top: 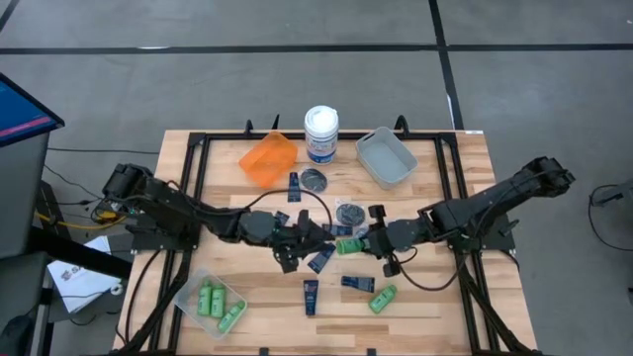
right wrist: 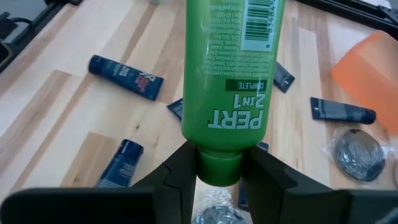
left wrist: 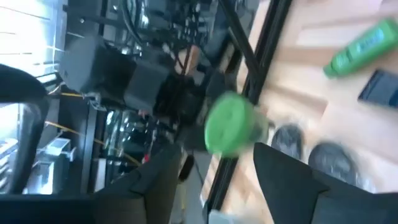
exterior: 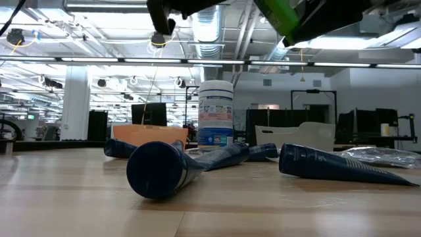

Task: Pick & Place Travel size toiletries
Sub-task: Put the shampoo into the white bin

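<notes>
My right gripper [right wrist: 217, 169] is shut on a bright green little bottle [right wrist: 231, 74] and holds it above the table's middle [top: 347, 246]. In the low view the bottle [exterior: 284, 18] shows high over the table top. My left gripper [left wrist: 214, 154] is open. It faces that bottle's far end [left wrist: 230, 123] from the table's left, its fingers short of it. Dark navy tubes [top: 311, 295] [top: 358, 283], round grey pots [top: 314, 179] [top: 348, 212] and another green bottle [top: 383, 299] lie flat on the wood. My right gripper pinches the green bottle by its cap end [right wrist: 217, 163] between its two fingers. They come slanting down from the table's right. The bottle sticks out past the fingertips at an angle to them, lifted clear of the table and pointing at my left gripper.
A clear bin [top: 190, 293] at the near left holds several green bottles [top: 218, 302]. At the far side stand an orange bin [top: 269, 158], a white tub with a blue label [top: 320, 133] and a grey bin [top: 386, 156]. Navy tubes [exterior: 164, 168] [exterior: 342, 168] lie close to the low camera.
</notes>
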`<state>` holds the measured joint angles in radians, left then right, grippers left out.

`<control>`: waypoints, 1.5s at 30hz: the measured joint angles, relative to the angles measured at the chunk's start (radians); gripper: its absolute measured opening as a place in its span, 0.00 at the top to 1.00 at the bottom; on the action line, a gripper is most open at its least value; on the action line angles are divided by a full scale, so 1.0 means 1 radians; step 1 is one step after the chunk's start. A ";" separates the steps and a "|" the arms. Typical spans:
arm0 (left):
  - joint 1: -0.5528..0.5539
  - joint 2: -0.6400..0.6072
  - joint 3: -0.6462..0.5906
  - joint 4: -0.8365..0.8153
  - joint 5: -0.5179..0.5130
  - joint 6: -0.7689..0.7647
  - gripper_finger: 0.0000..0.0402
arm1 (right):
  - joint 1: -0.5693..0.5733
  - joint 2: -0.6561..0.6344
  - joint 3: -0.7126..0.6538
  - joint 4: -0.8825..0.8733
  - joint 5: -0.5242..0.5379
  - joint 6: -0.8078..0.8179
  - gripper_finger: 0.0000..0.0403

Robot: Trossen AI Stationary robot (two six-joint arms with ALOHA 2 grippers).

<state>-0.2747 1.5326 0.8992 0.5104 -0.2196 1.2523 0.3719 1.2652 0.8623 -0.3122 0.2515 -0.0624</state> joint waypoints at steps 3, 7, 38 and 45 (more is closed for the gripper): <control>0.003 0.000 0.004 -0.005 0.017 -0.064 0.39 | -0.011 0.000 0.000 0.000 -0.021 0.002 0.76; 0.009 0.000 0.004 -0.020 0.017 -0.132 0.27 | -0.014 0.000 0.000 0.000 -0.028 0.002 0.76; 0.080 0.051 0.006 -0.036 0.158 -0.052 0.21 | -0.127 0.063 0.001 0.055 -0.169 -0.044 0.76; 0.080 0.057 0.006 -0.059 0.184 -0.062 0.22 | -0.147 0.110 0.000 0.077 -0.181 -0.053 0.76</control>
<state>-0.1946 1.5898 0.9051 0.4513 -0.0357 1.1906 0.2252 1.3748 0.8627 -0.2350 0.0701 -0.1156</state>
